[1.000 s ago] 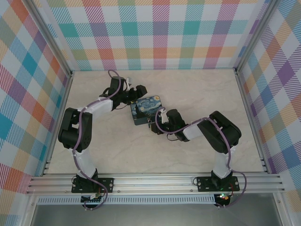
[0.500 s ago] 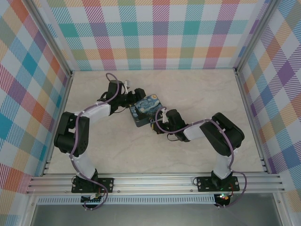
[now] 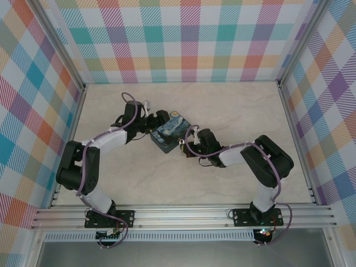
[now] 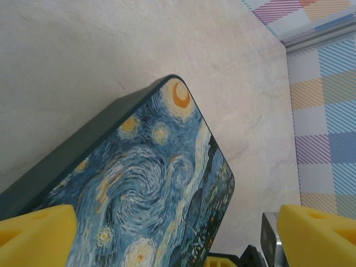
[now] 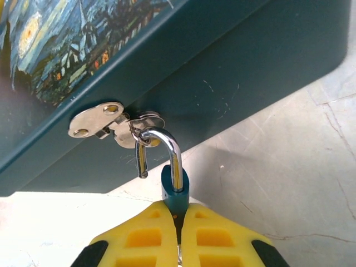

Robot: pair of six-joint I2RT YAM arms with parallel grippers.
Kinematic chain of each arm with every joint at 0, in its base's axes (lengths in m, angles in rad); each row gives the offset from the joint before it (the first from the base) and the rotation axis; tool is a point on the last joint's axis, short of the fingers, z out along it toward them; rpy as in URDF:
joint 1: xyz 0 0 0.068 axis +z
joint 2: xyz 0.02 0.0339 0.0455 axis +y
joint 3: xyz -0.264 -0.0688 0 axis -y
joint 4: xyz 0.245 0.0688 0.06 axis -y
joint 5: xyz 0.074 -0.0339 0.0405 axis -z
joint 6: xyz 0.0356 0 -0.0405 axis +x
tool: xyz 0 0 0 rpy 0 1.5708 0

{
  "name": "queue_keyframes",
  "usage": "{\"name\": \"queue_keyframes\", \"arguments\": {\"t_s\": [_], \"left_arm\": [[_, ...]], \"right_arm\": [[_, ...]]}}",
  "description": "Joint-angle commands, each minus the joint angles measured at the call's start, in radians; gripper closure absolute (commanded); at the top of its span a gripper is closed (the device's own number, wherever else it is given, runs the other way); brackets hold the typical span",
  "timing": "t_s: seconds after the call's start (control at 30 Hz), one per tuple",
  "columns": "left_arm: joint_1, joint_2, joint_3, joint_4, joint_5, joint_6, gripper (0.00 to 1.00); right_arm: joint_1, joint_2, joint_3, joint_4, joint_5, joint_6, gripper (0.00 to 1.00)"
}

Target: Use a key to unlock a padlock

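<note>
Your right claw (image 5: 178, 216) is pressed shut just below the front wall of the tin box (image 5: 233, 67). Its tips touch the bottom of the padlock (image 5: 174, 191), which hangs by its shackle (image 5: 166, 140) from the box's latch (image 5: 103, 119); you cannot tell whether anything thin is pinched between them. Your left claw (image 4: 178, 239) gapes wide over the box's painted lid (image 4: 150, 183), gripping nothing, with one finger clear of the lid's edge.
</note>
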Motion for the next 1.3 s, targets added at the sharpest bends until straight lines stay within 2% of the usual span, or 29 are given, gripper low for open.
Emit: {"name": "queue_keyframes", "arguments": {"t_s": [0.0,0.37,0.8,1.27], "left_arm": [[-0.006,-0.053,-0.016,-0.068,-0.023,-0.009,0.07],[-0.024,-0.178,0.028,-0.112,-0.028,0.001,0.07],[-0.173,-0.054,0.028,-0.033,-0.020,-0.046,0.13],[-0.205,-0.015,-0.041,-0.014,-0.052,-0.069,0.13]], "right_arm": [[-0.004,-0.023,-0.012,-0.017,0.002,0.004,0.93],[-0.003,-0.024,-0.028,0.005,-0.012,-0.002,0.92],[-0.004,-0.014,-0.026,0.012,-0.015,0.003,0.92],[-0.004,-0.011,-0.021,0.004,-0.014,0.011,0.92]]}}
